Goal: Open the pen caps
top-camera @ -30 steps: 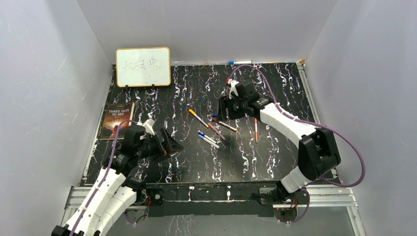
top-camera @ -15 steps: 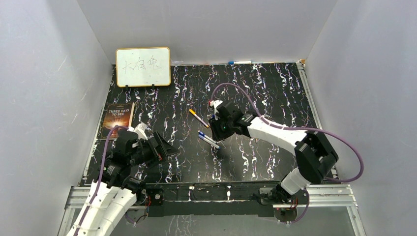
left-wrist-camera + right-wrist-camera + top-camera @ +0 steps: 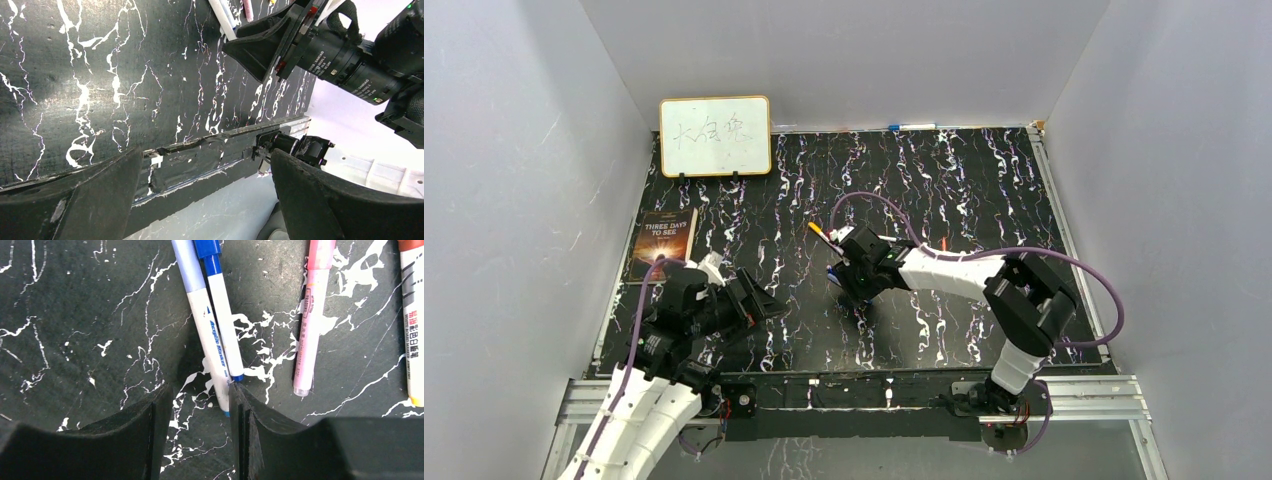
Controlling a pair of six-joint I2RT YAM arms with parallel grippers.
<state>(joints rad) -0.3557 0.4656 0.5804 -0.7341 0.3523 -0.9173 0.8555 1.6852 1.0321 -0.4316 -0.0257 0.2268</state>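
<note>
Two white pens lie side by side in the right wrist view, one with a pale blue cap (image 3: 181, 262), one with a dark blue cap (image 3: 207, 247). My right gripper (image 3: 197, 410) is open and low over the mat at their uncapped ends. Its right finger (image 3: 242, 420) touches those ends. A pink pen (image 3: 309, 320) and a white pen with a red cap (image 3: 411, 244) lie to the right. In the top view the right gripper (image 3: 851, 288) covers most of the pens. An orange-capped pen (image 3: 821, 235) lies beside it. My left gripper (image 3: 762, 293) is open and empty, left of the pens.
A whiteboard (image 3: 715, 136) stands at the back left and a book (image 3: 663, 244) lies at the left edge. A marker (image 3: 914, 127) rests along the back wall. The left wrist view shows the table's front rail (image 3: 210, 160) and the right gripper (image 3: 270, 40).
My right arm has swung left and toward the near side, coming down over the two blue-capped pens. My left arm drew back a little at first, then stayed still.
</note>
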